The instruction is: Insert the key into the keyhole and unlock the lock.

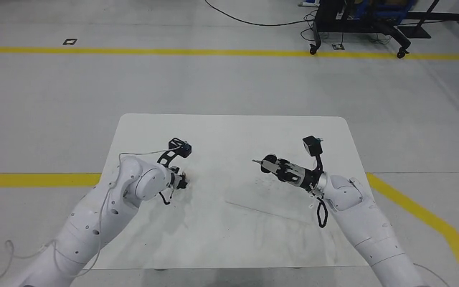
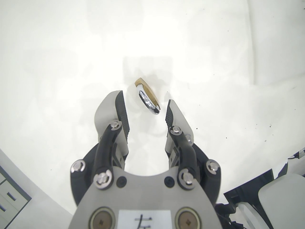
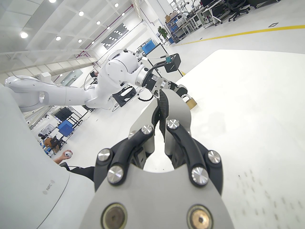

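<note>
Worktop (image 1: 229, 229) carries the lock (image 2: 148, 97) between the spread left end effector (image 2: 144, 101), ungripped; closing on it appears next, before the right end effector (image 3: 162, 101), pinching the key (image 1: 256, 162), can insert it.

Padlock (image 2: 146, 91) on table (image 2: 71, 48); key (image 1: 256, 163) in right tool (image 1: 265, 164)

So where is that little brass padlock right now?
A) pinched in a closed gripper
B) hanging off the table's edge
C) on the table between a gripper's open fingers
C: the left wrist view shows the padlock resting on the table in the gap of the open left gripper, clear of both fingers.
</note>
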{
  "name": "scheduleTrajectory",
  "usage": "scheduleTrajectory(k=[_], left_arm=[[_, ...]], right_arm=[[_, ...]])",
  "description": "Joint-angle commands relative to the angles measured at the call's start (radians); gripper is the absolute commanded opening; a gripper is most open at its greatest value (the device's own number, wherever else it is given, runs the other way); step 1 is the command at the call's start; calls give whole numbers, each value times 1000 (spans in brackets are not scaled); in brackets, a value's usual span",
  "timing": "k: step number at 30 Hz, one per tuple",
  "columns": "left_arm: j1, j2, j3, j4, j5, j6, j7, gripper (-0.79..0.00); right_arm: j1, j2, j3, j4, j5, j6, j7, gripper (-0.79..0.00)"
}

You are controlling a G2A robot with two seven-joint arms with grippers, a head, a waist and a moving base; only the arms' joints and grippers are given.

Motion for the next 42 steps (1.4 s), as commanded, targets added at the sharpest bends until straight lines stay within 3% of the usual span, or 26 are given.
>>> scheduleTrajectory(k=[1, 7, 10, 22, 25, 28, 34, 37, 42], left_arm=[[-2, -4, 2, 6, -5, -3, 6, -471], [-12, -15, 10, 21, -6, -7, 8, -603], [-17, -19, 12, 26, -1, -10, 1, -785], [-12, -25, -5, 28, -4, -30, -37, -785], [10, -26, -40, 30, -77, -42, 51, -785], [55, -24, -121, 40, -213, -81, 240, -785], [151, -28, -243, 91, -480, -250, 595, -785], [146, -35, -236, 129, -482, -342, 647, -785], [146, -35, -236, 129, -482, -342, 647, -785]], right_arm=[[0, 0, 0, 0, 0, 0, 0, -785], [0, 0, 0, 0, 0, 0, 0, -785], [0, 0, 0, 0, 0, 0, 0, -785], [0, 0, 0, 0, 0, 0, 0, -785], [0, 0, 0, 0, 0, 0, 0, -785], [0, 0, 0, 0, 0, 0, 0, -785], [0, 0, 0, 0, 0, 0, 0, -785], [0, 0, 0, 0, 0, 0, 0, -785], [0, 0, 0, 0, 0, 0, 0, -785]])
